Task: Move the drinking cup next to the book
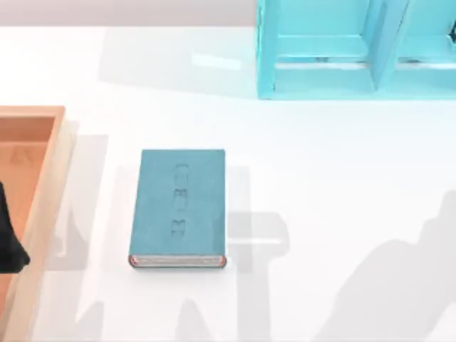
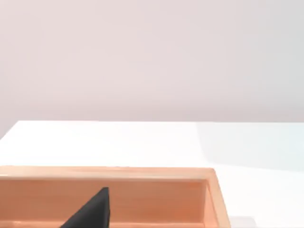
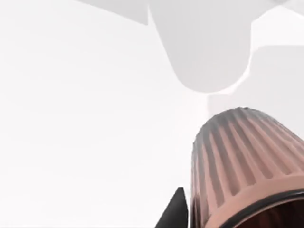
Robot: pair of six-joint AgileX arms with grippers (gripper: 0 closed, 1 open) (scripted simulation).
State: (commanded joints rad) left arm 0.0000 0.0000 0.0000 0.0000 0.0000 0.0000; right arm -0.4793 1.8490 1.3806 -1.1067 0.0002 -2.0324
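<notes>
While the book [image 1: 179, 206] lies flat at centre frame, the drinking cup [image 3: 247, 166] sits lower right in the right wrist view, touching one dark fingertip [image 3: 175, 211]; grip unclear.

- The book [image 1: 182, 206] lies flat on the table [image 1: 342, 178], left of centre in the top view.
- A tray [image 1: 43, 206] sits at the left edge of the frame, well apart from the book.
- A shelf unit [image 1: 335, 53] stands at the upper right.
- In the right wrist view, the drinking cup [image 3: 242, 161] sits against a dark fingertip at the lower right.
</notes>
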